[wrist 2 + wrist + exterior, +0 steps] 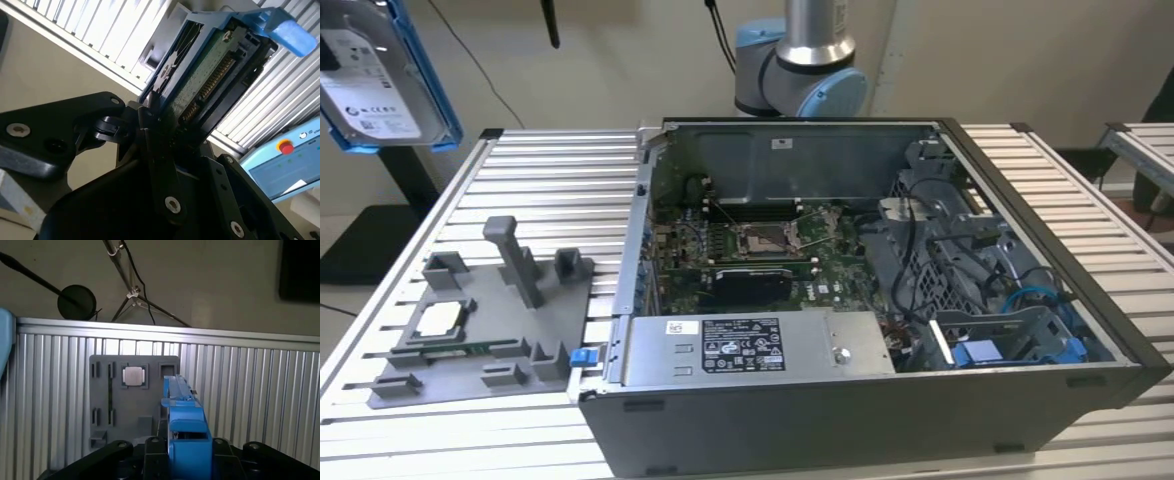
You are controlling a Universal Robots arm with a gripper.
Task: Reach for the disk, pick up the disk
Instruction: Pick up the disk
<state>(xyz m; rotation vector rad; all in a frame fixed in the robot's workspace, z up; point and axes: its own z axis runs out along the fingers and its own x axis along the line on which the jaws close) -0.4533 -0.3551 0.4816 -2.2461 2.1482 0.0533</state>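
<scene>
The disk [374,80] hangs high above the table at the exterior view's far left, its silver-grey face with the white label turned to the camera and the blue bracket around its edges. In the second wrist view my gripper [165,117] is shut on the disk [210,75], with black fingers [150,130] clamped on the blue bracket and the green circuit side showing. In the first wrist view the disk's blue bracket [182,415] stands edge-on between the fingers of the gripper [187,450].
An open computer case [854,300] fills the middle of the slatted metal table [520,180]. A grey fixture plate [494,320] with a small square chip [438,318] lies at the exterior view's left, below the held disk. The arm's base [801,70] stands behind the case.
</scene>
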